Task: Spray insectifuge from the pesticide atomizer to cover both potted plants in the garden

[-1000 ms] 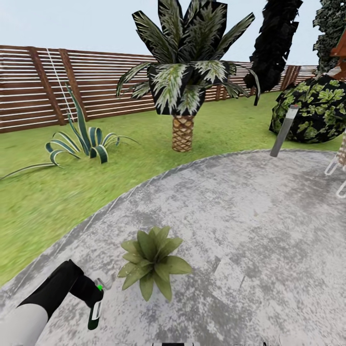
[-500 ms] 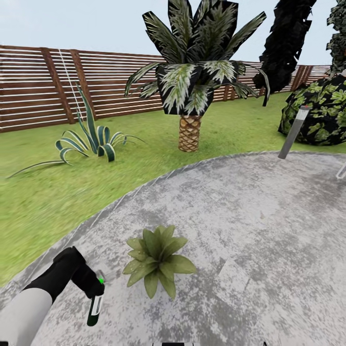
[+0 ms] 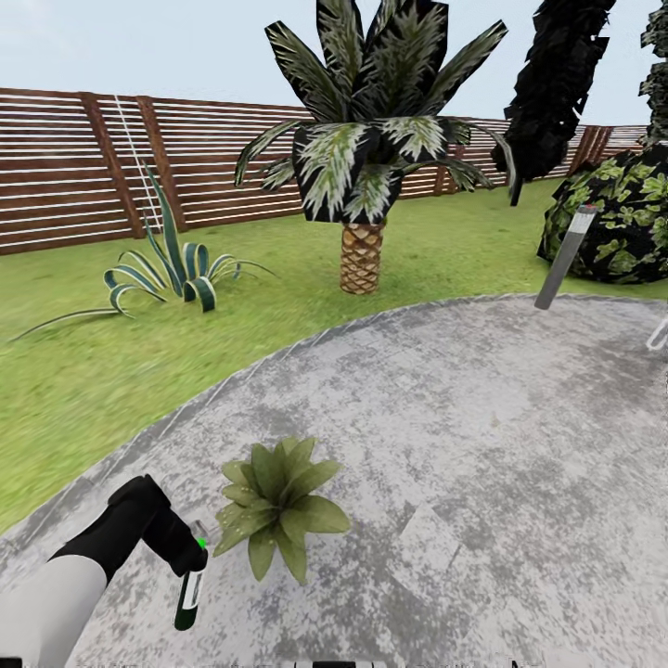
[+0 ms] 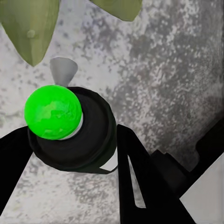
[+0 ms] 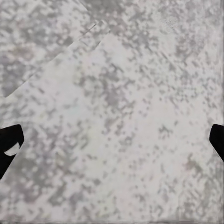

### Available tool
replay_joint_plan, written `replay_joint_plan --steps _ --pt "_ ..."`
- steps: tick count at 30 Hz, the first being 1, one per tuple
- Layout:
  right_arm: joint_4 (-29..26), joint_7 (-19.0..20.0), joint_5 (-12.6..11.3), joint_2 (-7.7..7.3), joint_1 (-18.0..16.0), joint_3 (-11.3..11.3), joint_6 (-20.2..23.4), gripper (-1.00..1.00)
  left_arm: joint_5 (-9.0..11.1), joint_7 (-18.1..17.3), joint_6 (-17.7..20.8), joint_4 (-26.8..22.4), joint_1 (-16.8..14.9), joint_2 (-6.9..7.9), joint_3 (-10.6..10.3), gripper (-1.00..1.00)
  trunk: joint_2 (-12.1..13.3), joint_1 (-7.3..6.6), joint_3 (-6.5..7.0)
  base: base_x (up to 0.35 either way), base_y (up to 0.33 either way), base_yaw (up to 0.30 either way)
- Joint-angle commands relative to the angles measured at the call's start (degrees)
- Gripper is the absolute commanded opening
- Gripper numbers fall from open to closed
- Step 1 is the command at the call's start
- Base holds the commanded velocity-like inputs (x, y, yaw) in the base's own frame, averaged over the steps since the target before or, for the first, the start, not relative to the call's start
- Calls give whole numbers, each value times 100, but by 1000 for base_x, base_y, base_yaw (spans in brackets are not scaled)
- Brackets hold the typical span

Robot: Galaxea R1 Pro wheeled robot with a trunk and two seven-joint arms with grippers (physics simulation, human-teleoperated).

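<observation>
My left gripper (image 3: 188, 568) is shut on the pesticide atomizer (image 3: 189, 598), a slim dark bottle hanging upright just over the paved patio (image 3: 482, 417) at the lower left. From above, the left wrist view shows the round dark atomizer (image 4: 88, 135), its grey nozzle (image 4: 63, 70) and a bright green ball on top, clamped in my left gripper (image 4: 70, 140). One potted plant (image 3: 274, 506) of pointed green leaves stands just right of the atomizer; its leaves (image 4: 28, 28) lie past the nozzle. The other potted plant is out of view. My right gripper (image 5: 112, 142) is open over bare paving.
Lawn (image 3: 83, 371) borders the patio on the left and behind. A striped agave (image 3: 172, 269), a palm tree (image 3: 362, 186), a grey bollard lamp (image 3: 564, 258) and a dark bush (image 3: 622, 223) stand along it, with the slat fence (image 3: 74, 167) behind.
The head view has swung a little, so the whole scene has shifted. The atomizer in my left gripper now stands somewhat closer to the potted plant.
</observation>
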Motion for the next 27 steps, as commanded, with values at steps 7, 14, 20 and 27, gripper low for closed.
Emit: replay_joint_plan --steps 7,14,20,27 --pt "2 -19 60 25 -2 -34 -19 100 -19 2 57 -10 -30 7 -2 -100 -2 -3 -5 -162 -243 9" --pt "2 -21 60 29 -2 -33 -19 100 -19 6 57 -9 -34 5 18 -100 -2 -3 -5 22 -272 247" --pt "-5 -25 60 29 -4 -37 -24 100 -21 16 137 -10 -40 22 18 -100 -2 -3 -5 13 -276 164" --pt "-7 -28 60 37 -7 -31 -24 100 -27 130 158 -1 3 65 35 -100 -2 -3 -5 8 -277 84"
